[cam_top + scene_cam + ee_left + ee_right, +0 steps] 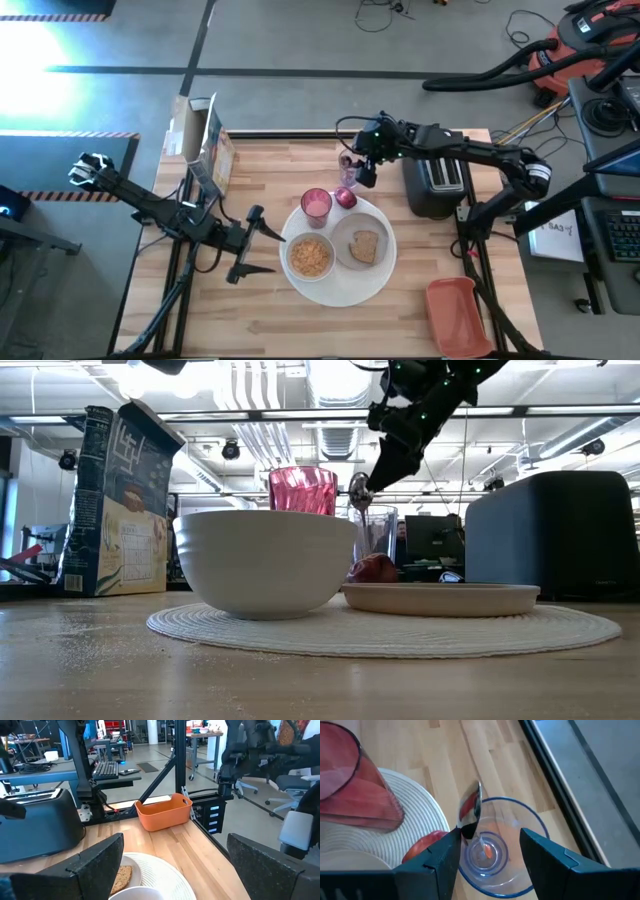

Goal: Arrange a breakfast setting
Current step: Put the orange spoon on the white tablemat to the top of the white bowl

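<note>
On the round white placemat [345, 290] stand a white bowl [310, 257] of cereal, a pale plate [375, 232] with a toast slice [363, 246], a pink cup [316, 204] and a red fruit [345, 197]. Just beyond the mat, a metal spoon [471, 805] stands bowl-end up in a clear glass [495, 870], leaning on the glass's rim. My right gripper [490, 845] hangs open over the glass, slanting down, its fingers on either side of the spoon's neck. My left gripper [268, 240] waits wide open, level, left of the bowl. My right gripper has one fingertip [451, 845] right beside the spoon's neck [468, 831], and I cannot tell whether they touch. The other finger [540, 852] stands well apart from the spoon. The spoon's handle still reaches down into the glass.
A dark toaster [435, 180] stands right of the glass, under my right arm. A cereal box [205, 150] stands at the far left. An orange tray [455, 315] lies at the near right corner. Bare wood lies along the near edge.
</note>
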`<action>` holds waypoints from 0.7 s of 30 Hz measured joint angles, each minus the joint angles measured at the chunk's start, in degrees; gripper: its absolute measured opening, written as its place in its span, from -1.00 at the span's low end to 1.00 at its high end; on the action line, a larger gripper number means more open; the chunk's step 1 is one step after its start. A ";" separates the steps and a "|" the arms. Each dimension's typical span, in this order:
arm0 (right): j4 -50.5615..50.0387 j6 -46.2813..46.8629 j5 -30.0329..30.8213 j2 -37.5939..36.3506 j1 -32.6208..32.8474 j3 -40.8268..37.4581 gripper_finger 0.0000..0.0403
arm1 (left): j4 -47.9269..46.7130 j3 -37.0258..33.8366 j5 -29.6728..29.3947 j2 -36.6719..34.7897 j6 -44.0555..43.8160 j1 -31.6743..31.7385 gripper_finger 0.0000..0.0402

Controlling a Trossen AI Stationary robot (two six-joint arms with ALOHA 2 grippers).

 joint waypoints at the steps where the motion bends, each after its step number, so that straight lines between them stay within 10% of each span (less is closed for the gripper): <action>1: 0.01 0.00 0.00 -0.37 0.00 0.00 -0.04 | -0.17 0.00 0.00 0.00 0.00 0.00 0.68; 21: 2.82 1.17 -4.04 -1.38 0.39 -0.09 -0.04 | -0.36 0.00 -0.90 0.00 0.02 0.00 0.68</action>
